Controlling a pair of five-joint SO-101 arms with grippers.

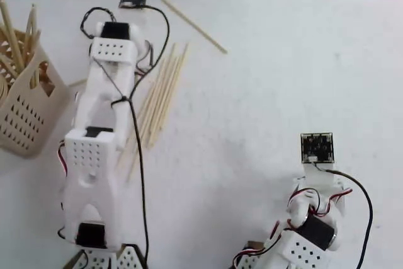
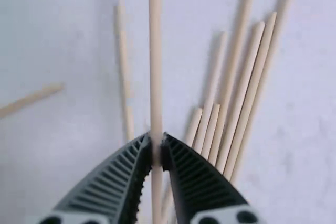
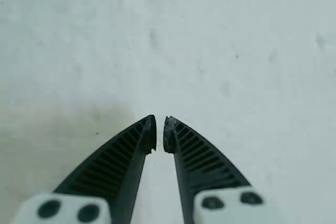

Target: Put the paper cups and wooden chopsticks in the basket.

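basket (image 1: 25,114): one, far left edge, with about five standing sticks (image 1: 14,39) poking out
left gripper (image 2: 156,141): clamped tight on one held chopstick (image 2: 154,51), right over the pile
pile (image 1: 160,92): roughly seven, lying side by side on the table (image 1: 271,80), left of the middle
stray chopsticks (image 1: 192,24): one far side, another by the basket, apart from the pile
right gripper (image 3: 159,129): near right, tips basically together, holding nothing

White plastic left arm (image 1: 94,155) and right arm (image 1: 302,247), perforated housings, black motors; black cable (image 1: 138,155) beside the left arm; dark ribbed fingers (image 2: 118,182).
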